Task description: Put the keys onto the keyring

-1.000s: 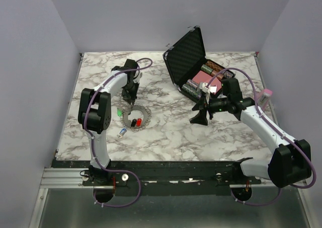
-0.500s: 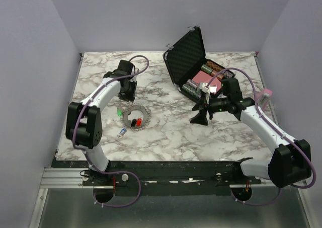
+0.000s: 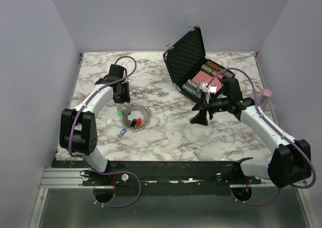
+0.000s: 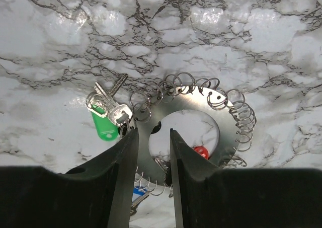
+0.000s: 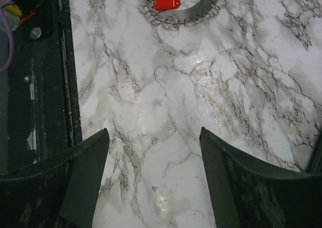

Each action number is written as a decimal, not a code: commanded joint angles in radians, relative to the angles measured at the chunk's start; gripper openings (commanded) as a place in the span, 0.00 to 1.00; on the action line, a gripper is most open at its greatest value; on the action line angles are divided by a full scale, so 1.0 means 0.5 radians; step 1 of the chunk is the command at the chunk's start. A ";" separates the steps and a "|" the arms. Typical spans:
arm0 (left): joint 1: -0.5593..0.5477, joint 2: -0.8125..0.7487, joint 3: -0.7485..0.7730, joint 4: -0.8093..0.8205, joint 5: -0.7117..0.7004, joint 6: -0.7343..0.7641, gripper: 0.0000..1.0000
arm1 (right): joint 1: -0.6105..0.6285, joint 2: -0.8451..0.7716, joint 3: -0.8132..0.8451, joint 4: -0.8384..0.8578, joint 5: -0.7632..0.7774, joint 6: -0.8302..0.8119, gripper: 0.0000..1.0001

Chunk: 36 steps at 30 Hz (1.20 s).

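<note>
The keyring point(image 3: 146, 113) is a flat grey metal ring plate with several wire loops round its edge; it lies on the marble table and shows in the left wrist view point(image 4: 227, 133) and the right wrist view point(image 5: 197, 11). A red-headed key point(image 3: 138, 122) and a black-headed key point(image 3: 133, 122) lie in its hole. Silver keys point(image 4: 118, 114) with a green tag point(image 4: 103, 125) lie at its left edge. My left gripper point(image 3: 122, 93) hovers just behind the ring, jaws narrowly apart and empty point(image 4: 153, 131). My right gripper point(image 3: 199, 115) is wide open and empty over bare table point(image 5: 153, 132).
A small blue-and-white piece point(image 3: 122, 133) lies in front of the ring. An open black hard case point(image 3: 186, 54) with chips and cards point(image 3: 204, 77) stands at the back right. A pink-and-white object point(image 3: 265, 94) sits at the right wall.
My left arm has swung left and back, turning its gripper and raising it slightly just behind the ring. The right arm and the keys have not moved.
</note>
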 commanded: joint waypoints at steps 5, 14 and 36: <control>0.001 0.117 0.057 -0.039 0.035 -0.120 0.39 | -0.008 -0.018 -0.012 -0.015 0.009 -0.014 0.81; -0.042 0.329 0.330 -0.296 0.247 0.174 0.36 | -0.008 -0.018 -0.012 -0.015 0.012 -0.014 0.81; -0.107 -0.566 -0.819 0.347 0.256 -0.276 0.36 | -0.005 -0.018 -0.006 -0.031 0.003 -0.027 0.81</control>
